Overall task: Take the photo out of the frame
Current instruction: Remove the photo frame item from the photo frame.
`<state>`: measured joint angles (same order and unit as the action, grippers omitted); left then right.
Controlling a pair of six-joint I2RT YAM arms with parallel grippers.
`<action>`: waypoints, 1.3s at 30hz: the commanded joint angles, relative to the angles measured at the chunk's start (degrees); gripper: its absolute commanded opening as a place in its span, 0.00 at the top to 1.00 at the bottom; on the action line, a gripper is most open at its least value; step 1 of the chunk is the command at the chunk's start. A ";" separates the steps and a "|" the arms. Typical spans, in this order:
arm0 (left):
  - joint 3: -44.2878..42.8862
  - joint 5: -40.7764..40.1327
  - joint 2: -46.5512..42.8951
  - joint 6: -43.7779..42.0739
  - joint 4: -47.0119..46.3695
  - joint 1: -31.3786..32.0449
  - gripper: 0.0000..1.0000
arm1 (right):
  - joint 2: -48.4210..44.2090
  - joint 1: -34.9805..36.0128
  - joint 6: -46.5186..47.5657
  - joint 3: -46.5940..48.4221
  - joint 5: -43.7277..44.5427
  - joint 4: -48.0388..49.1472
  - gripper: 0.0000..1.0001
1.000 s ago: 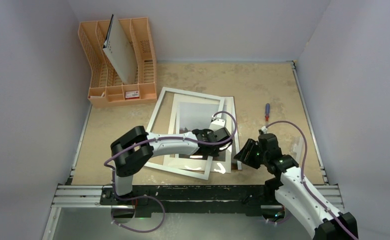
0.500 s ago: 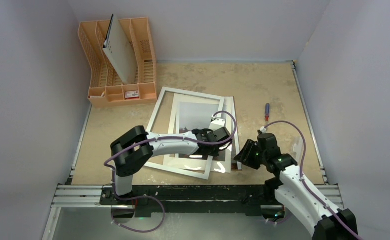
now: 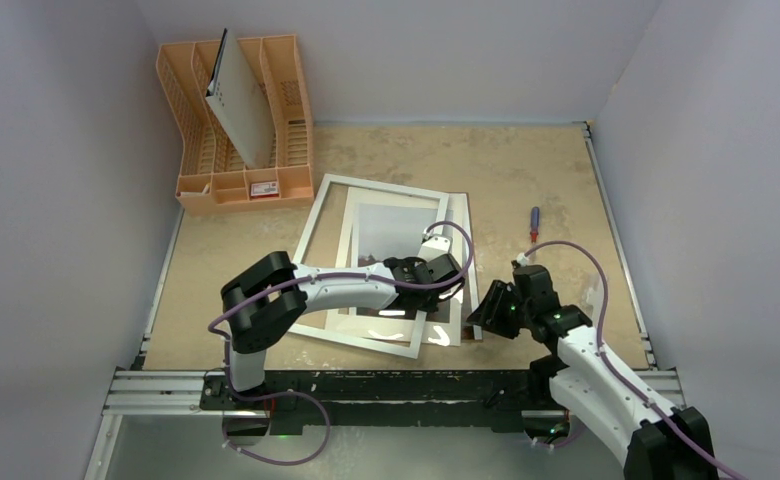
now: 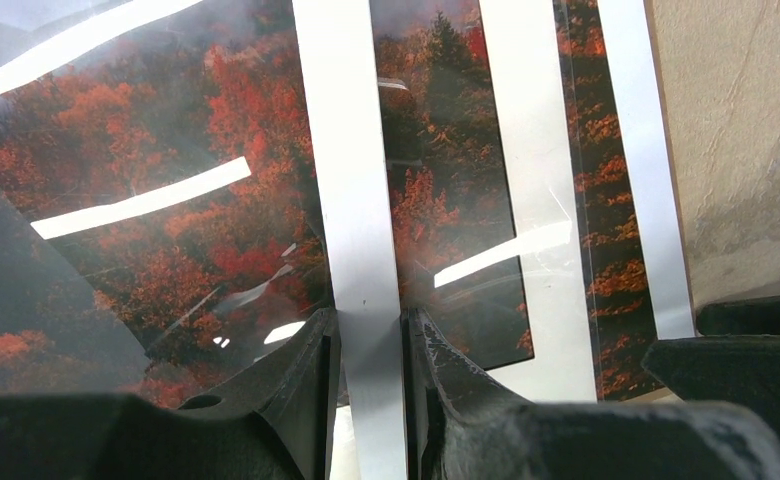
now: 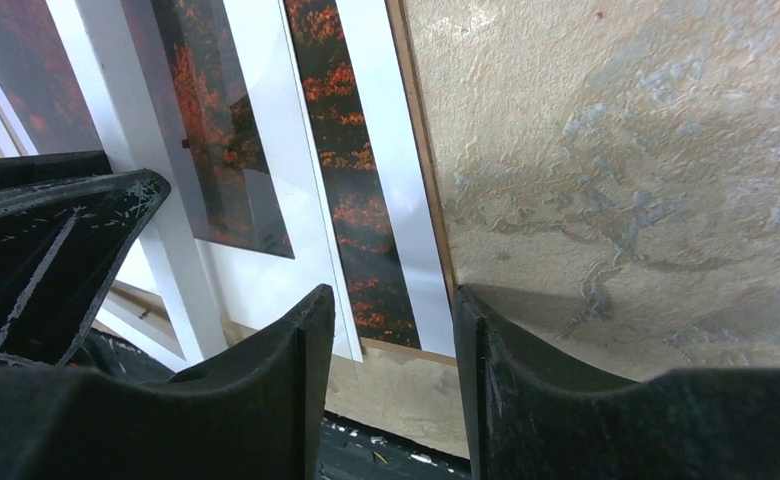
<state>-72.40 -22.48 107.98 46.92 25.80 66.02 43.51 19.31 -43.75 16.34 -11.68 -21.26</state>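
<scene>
One at a time, starting at the left claw [image 4: 368, 318]: found its fingers pressed against both sides of a narrow white bar of the frame [image 4: 351, 180], clamped on it. Saw the photo [image 4: 206, 200] under that bar, red-orange foliage crossed by glare streaks, lying flat in the stack on the surface [image 5: 616, 150]. Found the right claw [image 5: 391, 300] part-way apart with nothing pinched. Saw it straddling the stack's near right edge: white margin, thin brown backing edge [image 5: 418, 140], then bare surface. Could not tell whether its fingers touched the sheet. Farther out, noted a screwdriver [image 3: 534, 222] lying apart on the right. Noted also an orange rack [image 3: 191, 150] at the far left, with a holed grey-white board [image 3: 241, 110] leaning in it.
</scene>
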 commanded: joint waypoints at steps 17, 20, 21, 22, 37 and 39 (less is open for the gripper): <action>-0.30 0.95 -0.60 -1.60 -3.21 -0.28 1.00 | -0.38 -0.07 0.56 -0.18 -3.39 0.12 0.55; -0.11 1.19 -0.34 -1.71 -3.66 -0.44 1.00 | -1.52 -0.06 0.29 -0.55 -2.99 -0.98 0.54; -0.11 1.28 -0.21 -1.74 -3.80 -0.50 1.00 | -2.09 -0.11 0.32 -0.66 -3.14 -1.33 0.54; -0.03 1.44 -0.15 -1.78 -3.85 -0.58 1.00 | -2.50 -0.06 0.28 -0.69 -3.23 -1.80 0.54; 1.12 3.57 1.04 -1.83 -6.61 -1.51 1.00 | -5.07 -0.06 0.19 -2.66 -6.77 -3.88 0.55; 1.12 3.67 1.17 -1.85 -6.66 -1.51 1.00 | -5.22 -0.01 0.07 -2.73 -6.10 -4.30 0.55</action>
<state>-71.40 -19.90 108.79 45.89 22.61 64.88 38.81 19.33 -43.53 14.41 -16.88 -23.81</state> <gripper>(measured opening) 0.274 0.453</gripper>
